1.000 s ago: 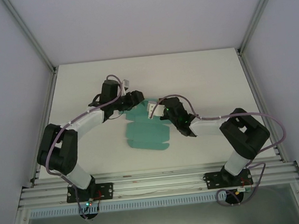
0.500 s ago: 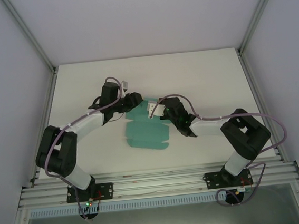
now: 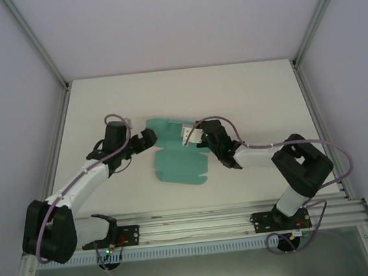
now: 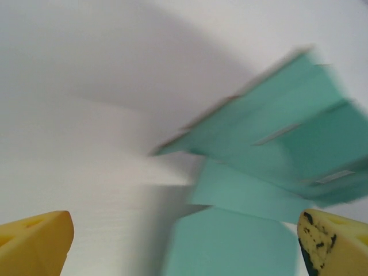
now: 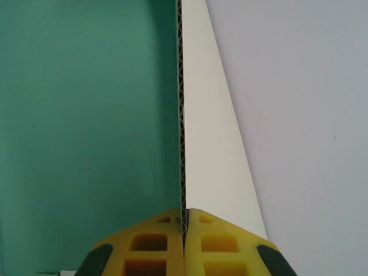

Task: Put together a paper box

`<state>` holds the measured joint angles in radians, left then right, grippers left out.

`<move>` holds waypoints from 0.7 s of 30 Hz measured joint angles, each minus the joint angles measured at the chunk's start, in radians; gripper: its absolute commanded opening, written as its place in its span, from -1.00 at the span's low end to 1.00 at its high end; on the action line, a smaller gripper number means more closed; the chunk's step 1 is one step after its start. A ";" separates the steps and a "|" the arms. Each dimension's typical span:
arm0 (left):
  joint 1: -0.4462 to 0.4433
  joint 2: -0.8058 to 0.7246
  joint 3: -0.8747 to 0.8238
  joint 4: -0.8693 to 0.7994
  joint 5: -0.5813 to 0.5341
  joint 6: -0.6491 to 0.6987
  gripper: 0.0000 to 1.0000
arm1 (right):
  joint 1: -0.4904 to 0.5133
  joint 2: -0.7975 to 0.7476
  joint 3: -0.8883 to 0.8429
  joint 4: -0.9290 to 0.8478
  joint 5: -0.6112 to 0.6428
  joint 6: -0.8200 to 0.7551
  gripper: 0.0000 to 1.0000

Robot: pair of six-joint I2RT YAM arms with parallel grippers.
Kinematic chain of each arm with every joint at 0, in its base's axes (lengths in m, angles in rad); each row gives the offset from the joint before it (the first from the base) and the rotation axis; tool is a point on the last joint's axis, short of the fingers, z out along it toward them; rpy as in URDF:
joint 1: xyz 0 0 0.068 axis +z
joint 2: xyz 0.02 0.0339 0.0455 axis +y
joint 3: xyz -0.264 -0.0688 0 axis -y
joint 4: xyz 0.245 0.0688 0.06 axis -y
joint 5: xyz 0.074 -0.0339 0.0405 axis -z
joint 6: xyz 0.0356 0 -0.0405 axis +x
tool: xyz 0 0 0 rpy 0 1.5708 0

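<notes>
The paper box [image 3: 180, 166] is a teal-green die-cut sheet lying mostly flat at the table's middle, its far flaps [image 3: 163, 127] lifted. My right gripper [image 3: 187, 137] is shut on the sheet's right-hand flap. In the right wrist view the card's corrugated edge [image 5: 181, 115] runs straight up from the closed fingertips, with its teal face [image 5: 86, 115] on the left and the white table top on the right. My left gripper [image 3: 150, 137] stands open just left of the raised flaps. Its yellow fingertips [image 4: 35, 241] are wide apart, and the blurred teal card [image 4: 264, 149] lies ahead, not between them.
The white table [image 3: 251, 92] is walled by grey panels and aluminium posts. A metal rail [image 3: 192, 225] runs along the near edge, where both arm bases are bolted. The right arm's elbow [image 3: 300, 159] stands at the near right.
My left arm has drawn back to the left and nearer, away from the card's far flaps, which now stand uncovered. The right gripper has kept its hold and place.
</notes>
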<state>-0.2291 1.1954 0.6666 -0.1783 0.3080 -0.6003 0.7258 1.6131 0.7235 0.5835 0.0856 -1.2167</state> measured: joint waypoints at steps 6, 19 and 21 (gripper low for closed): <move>0.043 -0.024 -0.089 -0.036 -0.080 0.003 1.00 | 0.000 -0.019 0.000 -0.019 -0.008 0.015 -1.00; 0.039 0.129 -0.123 0.133 -0.082 0.023 1.00 | 0.000 -0.036 0.000 -0.056 -0.039 0.054 -1.00; 0.028 0.131 -0.127 0.172 -0.077 0.024 1.00 | 0.000 -0.038 0.000 -0.061 -0.045 0.060 -1.00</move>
<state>-0.2012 1.3262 0.5392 -0.0063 0.2314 -0.5762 0.7258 1.5749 0.7235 0.5224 0.0406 -1.1564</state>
